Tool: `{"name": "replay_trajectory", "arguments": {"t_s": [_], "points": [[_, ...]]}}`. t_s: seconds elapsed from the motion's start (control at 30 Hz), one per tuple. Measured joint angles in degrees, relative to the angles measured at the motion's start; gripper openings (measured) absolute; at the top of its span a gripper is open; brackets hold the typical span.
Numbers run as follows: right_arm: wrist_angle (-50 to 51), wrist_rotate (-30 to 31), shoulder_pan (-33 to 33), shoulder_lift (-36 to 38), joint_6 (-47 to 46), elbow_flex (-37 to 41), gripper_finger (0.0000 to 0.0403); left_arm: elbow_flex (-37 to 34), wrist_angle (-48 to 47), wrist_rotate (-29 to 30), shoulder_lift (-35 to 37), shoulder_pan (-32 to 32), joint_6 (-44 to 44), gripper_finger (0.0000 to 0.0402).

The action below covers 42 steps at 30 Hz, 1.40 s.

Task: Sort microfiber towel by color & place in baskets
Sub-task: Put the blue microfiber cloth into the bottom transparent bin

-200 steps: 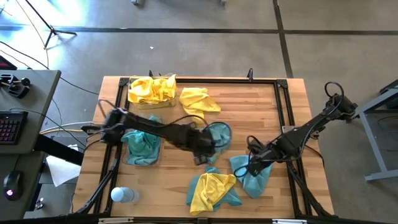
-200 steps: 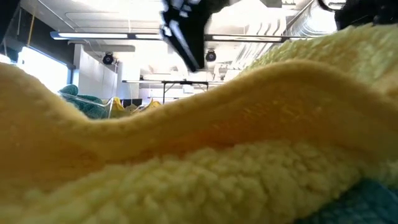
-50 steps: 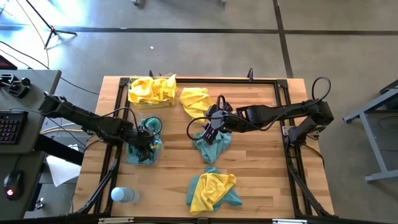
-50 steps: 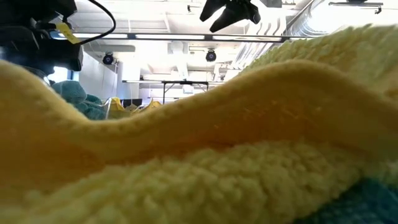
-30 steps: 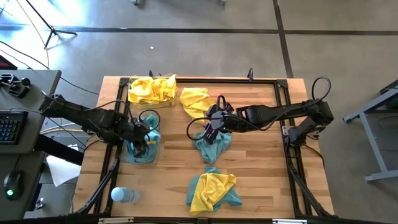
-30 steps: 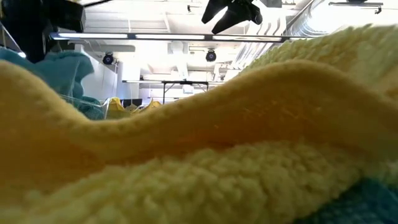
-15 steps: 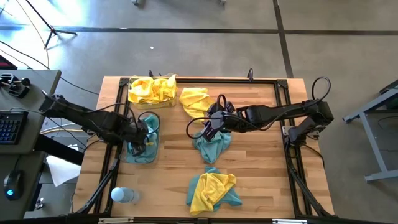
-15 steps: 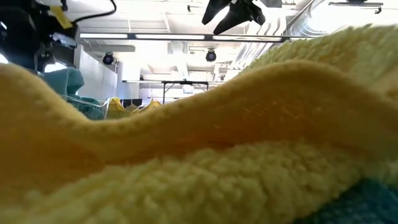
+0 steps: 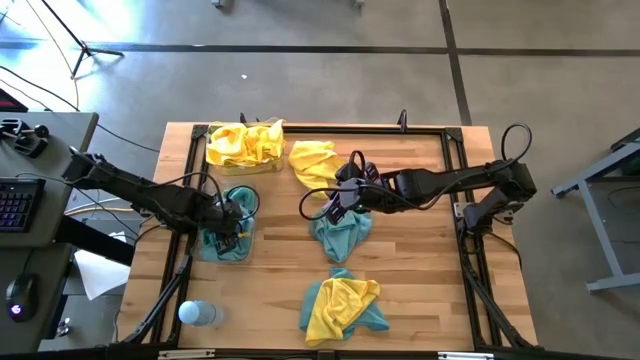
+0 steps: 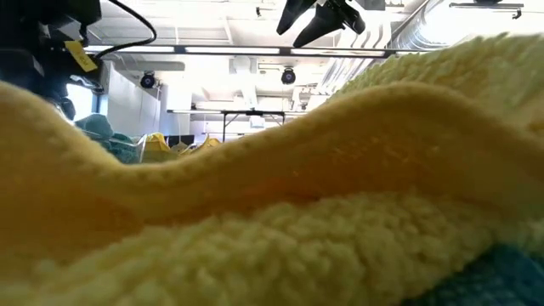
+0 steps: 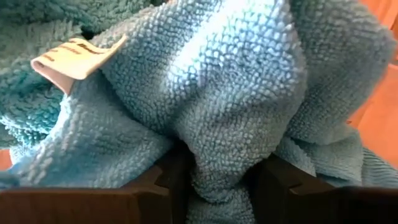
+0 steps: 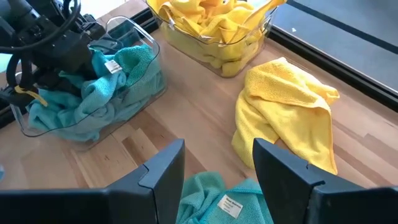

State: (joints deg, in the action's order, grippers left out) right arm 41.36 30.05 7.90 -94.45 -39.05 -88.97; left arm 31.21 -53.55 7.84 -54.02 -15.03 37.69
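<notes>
Teal towel pinched over the teal basket

The left gripper is clamped on a teal towel inside the clear basket. The right gripper hovers spread apart above another teal towel, the loose yellow towel just ahead.

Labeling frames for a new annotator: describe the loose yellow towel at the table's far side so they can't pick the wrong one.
Start at the clear basket packed with yellow cloths at the table's far left corner. Just right of it, loose on the bare wood, lies the yellow towel, crumpled. Unlike the other loose yellow cloth at the near edge, it has no teal towel under it.
</notes>
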Motion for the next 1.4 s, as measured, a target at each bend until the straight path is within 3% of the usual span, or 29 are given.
{"name": "replay_trajectory", "arguments": {"t_s": [0.5,0.87,1.03,1.23,1.4], "points": [[0.0,0.0,0.0,0.0,-2.1,0.0,0.0185,10.5,-9.6,-3.1,0.7,0.0,-3.5,0.0126],[0.0,0.0,0.0,0.0,-2.1,0.0,0.0185,10.6,-13.1,-2.2,0.7,0.0,-3.5,0.02],[0.2,0.0,0.0,0.0,-2.0,0.0,0.0185,13.7,-17.7,-4.3,0.7,0.3,-3.4,0.0211],[0.2,0.0,0.0,0.0,-1.9,0.0,0.0185,20.9,-21.8,3.5,1.5,0.4,-3.4,0.0211],[0.2,0.0,0.0,0.0,-1.9,0.0,0.0185,20.5,-19.1,6.3,1.4,0.4,-5.5,0.0211]]}}
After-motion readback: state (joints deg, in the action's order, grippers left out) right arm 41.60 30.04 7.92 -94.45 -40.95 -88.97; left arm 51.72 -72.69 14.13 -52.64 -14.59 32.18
